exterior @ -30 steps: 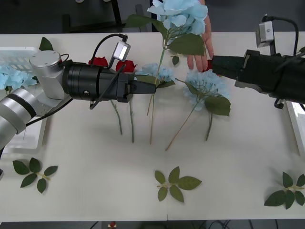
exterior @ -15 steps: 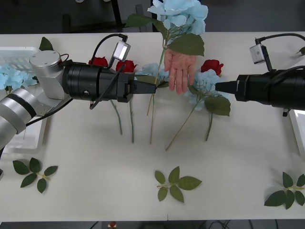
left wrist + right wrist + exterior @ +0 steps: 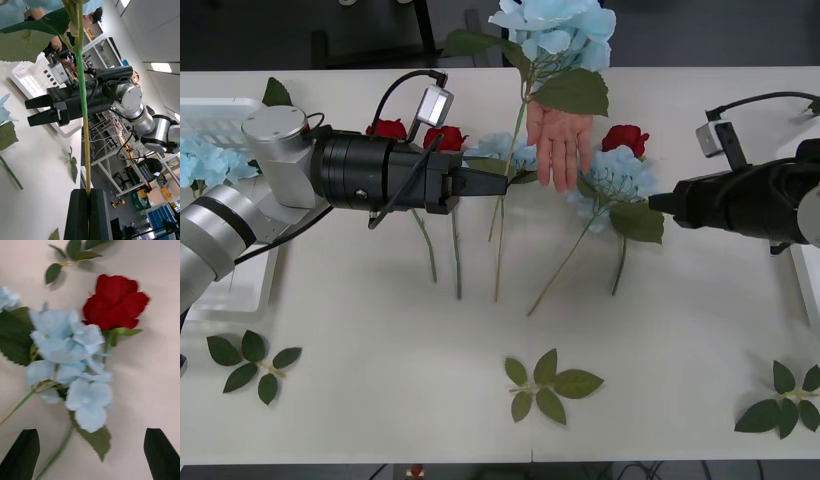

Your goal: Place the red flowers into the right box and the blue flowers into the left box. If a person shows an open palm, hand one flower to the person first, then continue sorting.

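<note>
My left gripper [image 3: 498, 183] [image 3: 89, 192] is clamped tight on the thin green stem [image 3: 83, 112] of a tall pale-blue hydrangea, so that the stem runs straight out from between the two black fingers. Its big head of many small petals [image 3: 555, 25] sits well beyond my fingertips, at the table's far edge. A smaller blue hydrangea head [image 3: 505, 150] lies just beside the tips. Two deep-red artificial roses [image 3: 387, 128] [image 3: 445, 137] lie behind the left wrist, their stems passing under it.

My right gripper [image 3: 660, 203] [image 3: 90, 438] is spread wide and holds nothing. Just ahead of its fingers lies another blue hydrangea [image 3: 612, 175] [image 3: 71, 348] with broad green leaves. Right past it lies a third red rose [image 3: 625, 138] [image 3: 114, 302], its leaves tucked under the blue petals.

Between my two grippers, a person's bare hand [image 3: 562, 145] is held out flat, palm up, near the left fingertips and just beside the rose.

Farther out from the left arm stands the white slotted plastic basket [image 3: 220, 115], with blue petals [image 3: 195, 160] already inside. Behind the right arm runs the thin white rim of the other box [image 3: 802, 280].

Loose green leaf sprigs [image 3: 545, 385] [image 3: 250, 360] [image 3: 780, 405] lie on the white table, well apart from both grippers.
</note>
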Motion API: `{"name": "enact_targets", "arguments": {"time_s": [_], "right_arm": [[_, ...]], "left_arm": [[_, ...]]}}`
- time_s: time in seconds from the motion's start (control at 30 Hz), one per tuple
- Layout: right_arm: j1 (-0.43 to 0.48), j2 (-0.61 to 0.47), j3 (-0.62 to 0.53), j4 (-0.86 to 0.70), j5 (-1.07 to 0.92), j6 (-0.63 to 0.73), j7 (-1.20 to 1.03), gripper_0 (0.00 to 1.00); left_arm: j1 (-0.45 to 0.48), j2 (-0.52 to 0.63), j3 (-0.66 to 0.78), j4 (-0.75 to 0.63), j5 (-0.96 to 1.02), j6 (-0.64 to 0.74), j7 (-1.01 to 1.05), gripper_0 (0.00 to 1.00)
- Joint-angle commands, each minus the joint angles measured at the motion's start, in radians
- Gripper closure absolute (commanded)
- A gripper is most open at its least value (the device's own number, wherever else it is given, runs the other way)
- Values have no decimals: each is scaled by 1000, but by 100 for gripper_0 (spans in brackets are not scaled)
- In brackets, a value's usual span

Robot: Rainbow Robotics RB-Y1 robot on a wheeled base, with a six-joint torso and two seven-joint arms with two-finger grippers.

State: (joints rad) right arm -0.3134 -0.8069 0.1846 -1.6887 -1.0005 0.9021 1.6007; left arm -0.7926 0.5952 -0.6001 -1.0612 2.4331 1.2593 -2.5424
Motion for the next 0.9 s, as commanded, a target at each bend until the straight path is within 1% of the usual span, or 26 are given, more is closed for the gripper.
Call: {"name": "enact_targets", "arguments": {"time_s": [0.03,0.17,0.3,0.47,0.63,0.77,0.9], "right_arm": [[-18,3,-54,-14,102,-3,-90,19],[-38,5,-62,46,155,-3,-96,19],[-102,25,-60,152,206,1,-99,20],[-251,138,-62,369,227,26,-88,19],[-345,224,-62,503,257,-3,-85,19],[-372,273,-60,541,303,-11,-80,20],[-372,293,-17,541,352,-11,-84,19]], "left_arm": [[-4,-5,20,-22,20,0,1,100],[-4,-5,20,-20,20,0,1,100],[-4,-5,20,-22,20,0,1,100],[-4,-5,20,-22,20,0,1,100],[-4,-5,20,-22,20,0,1,100],[-4,-5,20,-22,21,2,1,100],[-4,-5,20,-22,21,2,1,100]]}}
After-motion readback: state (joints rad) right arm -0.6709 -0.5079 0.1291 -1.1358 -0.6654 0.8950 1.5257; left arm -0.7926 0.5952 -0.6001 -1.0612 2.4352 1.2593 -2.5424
